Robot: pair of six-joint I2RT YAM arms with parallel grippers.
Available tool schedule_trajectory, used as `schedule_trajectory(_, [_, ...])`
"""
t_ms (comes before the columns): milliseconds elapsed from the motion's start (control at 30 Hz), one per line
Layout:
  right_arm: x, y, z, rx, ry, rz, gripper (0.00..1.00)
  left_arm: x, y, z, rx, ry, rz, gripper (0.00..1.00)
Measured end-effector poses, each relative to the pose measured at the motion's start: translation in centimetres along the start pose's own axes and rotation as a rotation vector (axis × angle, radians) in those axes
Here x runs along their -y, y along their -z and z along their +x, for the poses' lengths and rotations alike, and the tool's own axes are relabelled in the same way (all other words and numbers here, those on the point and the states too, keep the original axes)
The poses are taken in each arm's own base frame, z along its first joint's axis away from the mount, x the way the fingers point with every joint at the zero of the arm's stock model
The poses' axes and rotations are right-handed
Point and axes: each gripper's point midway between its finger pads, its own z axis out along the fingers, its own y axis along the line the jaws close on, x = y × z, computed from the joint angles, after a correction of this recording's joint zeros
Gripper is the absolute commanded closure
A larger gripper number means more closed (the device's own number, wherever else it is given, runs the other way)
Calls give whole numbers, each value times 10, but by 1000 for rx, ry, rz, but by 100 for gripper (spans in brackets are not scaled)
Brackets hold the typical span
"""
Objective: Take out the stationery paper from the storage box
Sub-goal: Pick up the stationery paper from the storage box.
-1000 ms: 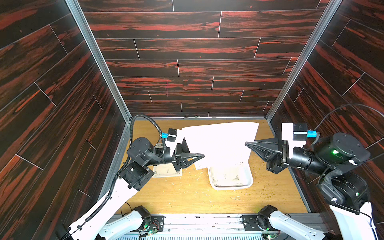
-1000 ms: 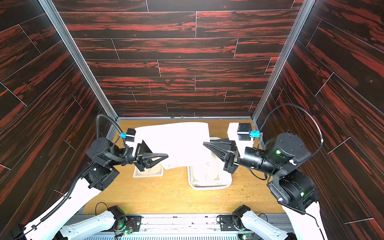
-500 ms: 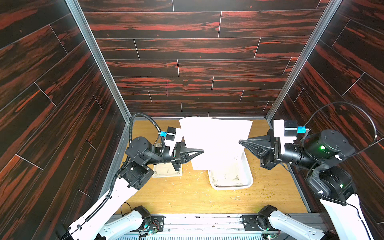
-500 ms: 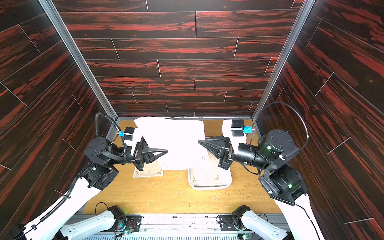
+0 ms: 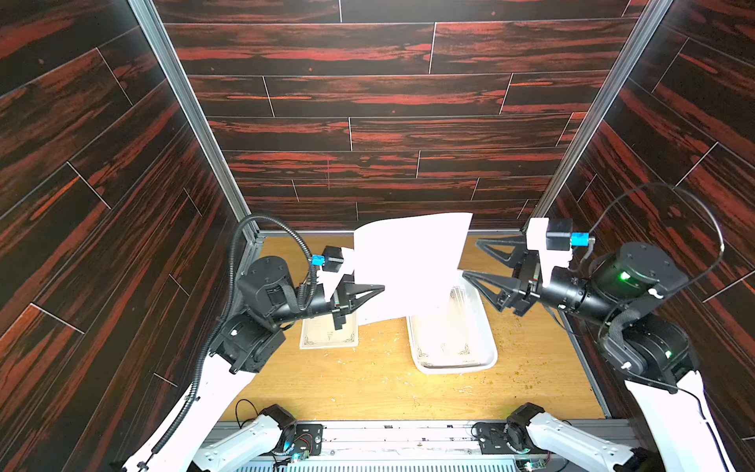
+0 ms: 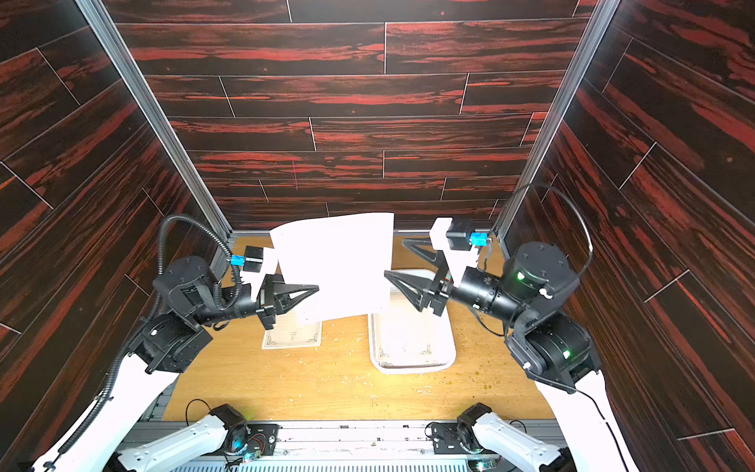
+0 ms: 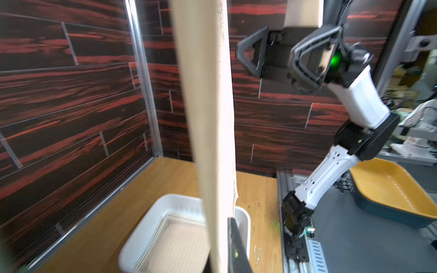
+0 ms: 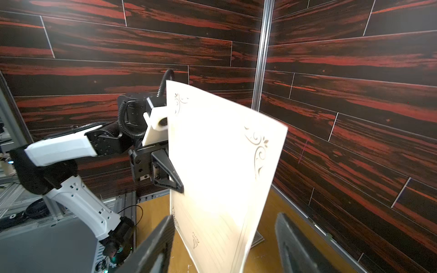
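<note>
Now my left gripper (image 5: pixel 382 289) pinches the stationery paper (image 5: pixel 408 261) upright, right gripper (image 5: pixel 470 257) wide beside it; next I'd lay it on the tabletop pile (image 5: pixel 329 337)

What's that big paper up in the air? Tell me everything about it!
The raised stationery paper is a thin cream sheet with dark curly corner flourishes, a thin border and faint ruled lines. It stands on edge in the air, slightly curved, above the table and partly over the storage box. The left gripper is shut on one side edge and alone holds it. The opposite edge is free, just outside the open jaws of the right gripper, which do not pinch it.
</note>
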Motion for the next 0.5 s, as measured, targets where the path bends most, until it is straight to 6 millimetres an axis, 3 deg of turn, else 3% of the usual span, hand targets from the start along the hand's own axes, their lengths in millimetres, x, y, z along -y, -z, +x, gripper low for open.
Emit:
schedule_trajectory(300, [10, -3, 0, -9, 23, 48, 29, -34, 25, 20, -112, 33, -186, 100])
schedule_trajectory(500, [20, -2, 4, -15, 29, 106, 29, -71, 33, 45, -208, 151, -300, 100])
